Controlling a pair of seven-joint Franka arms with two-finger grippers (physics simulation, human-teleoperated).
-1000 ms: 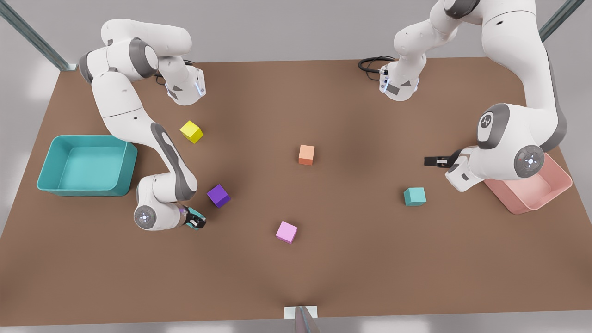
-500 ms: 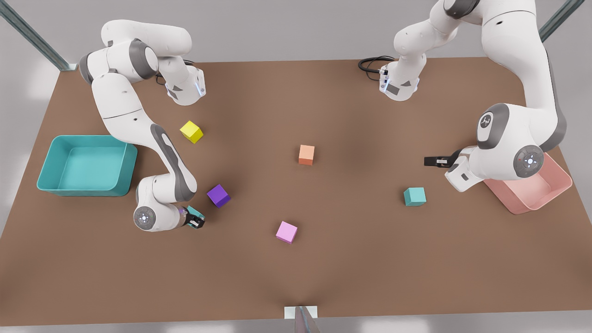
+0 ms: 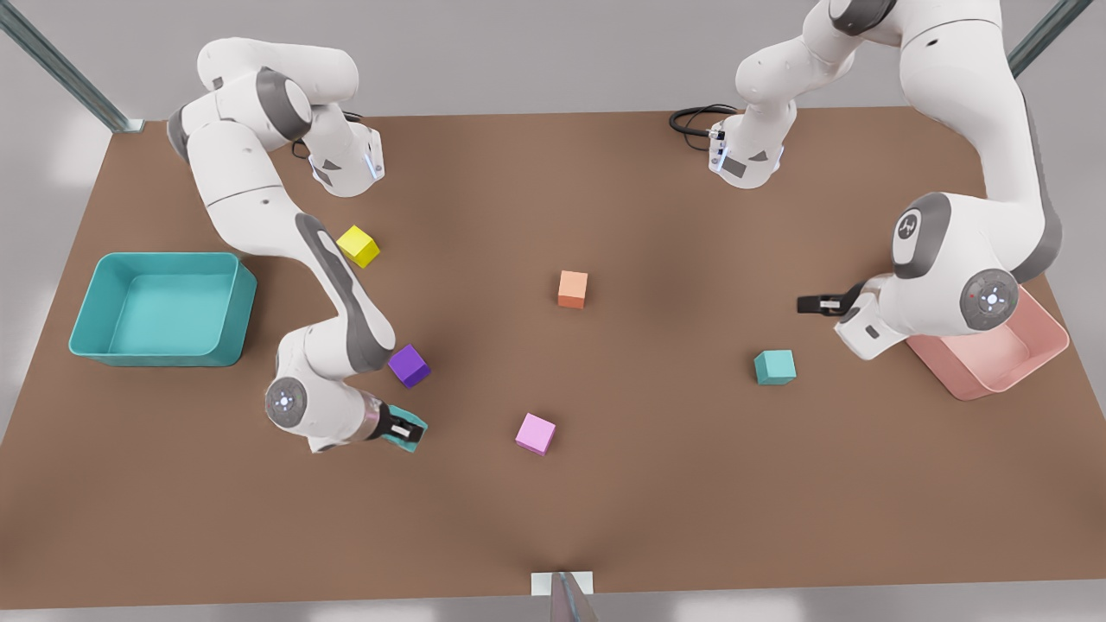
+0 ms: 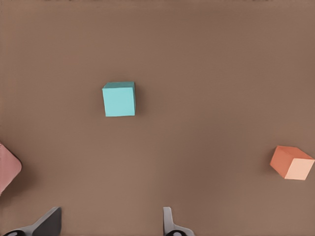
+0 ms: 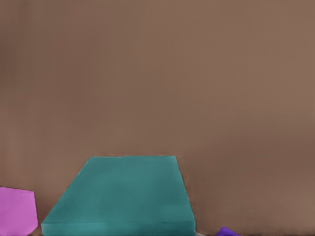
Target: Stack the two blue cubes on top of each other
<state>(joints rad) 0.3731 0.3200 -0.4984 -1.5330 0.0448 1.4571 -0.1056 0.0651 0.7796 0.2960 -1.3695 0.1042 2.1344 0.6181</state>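
A: Teal cube pinched in right end effector, near the purple cube.
B: Left end effector?
A: Spread, waiting. Second teal cube sits on worktop (well apart); stacking left.

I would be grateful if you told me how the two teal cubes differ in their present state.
The first teal cube is clamped in the right gripper at the front view's left, near the purple cube; the second teal cube sits free on the table at the front view's right. The first is partly covered by fingers; the second is fully exposed, with the open left gripper waiting nearby. Both share colour and size.
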